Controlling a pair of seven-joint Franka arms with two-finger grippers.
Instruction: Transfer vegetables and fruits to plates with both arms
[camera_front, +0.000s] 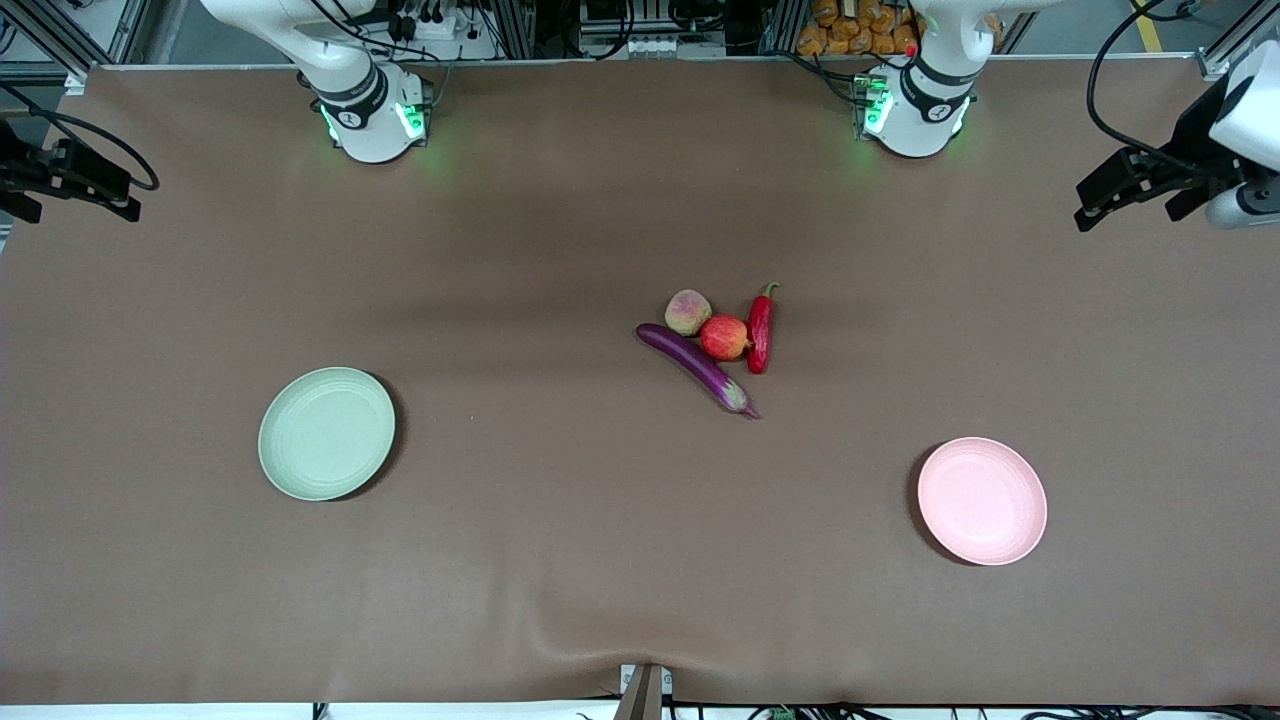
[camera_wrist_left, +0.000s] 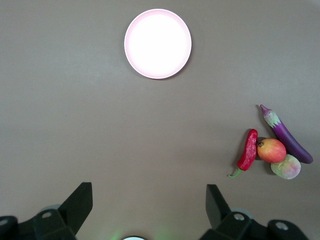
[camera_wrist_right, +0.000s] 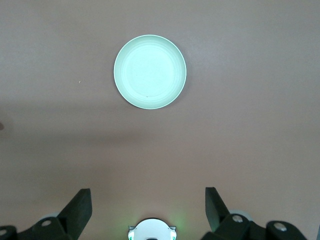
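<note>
The pale pink plate (camera_front: 982, 500) lay nearest to the front camera, at about four o'clock on the brown worktop (camera_front: 560, 560), toward the left arm's end. The pale green plate (camera_front: 326, 432) lay a little farther from the camera, at about eight o'clock, toward the right arm's end. Both plates held nothing.

Near the middle of the worktop the four pieces lay in one tight group. The purple eggplant (camera_front: 698, 368) lay slanted, nearest to the camera of the four. The red apple (camera_front: 725, 337) sat just beside it and seemed to touch it. The red chili pepper (camera_front: 761, 331) lay against the apple on the side of the left arm's end, its green stem pointing to twelve o'clock. The peach (camera_front: 688, 312) was farthest, touching the apple.

Both arms waited high above the worktop. The left pincer (camera_wrist_left: 147, 202) was released, its fingers wide apart, above bare worktop with the pink plate in its view. The right pincer (camera_wrist_right: 147, 202) was also released, above bare worktop with the green plate in its view.
</note>
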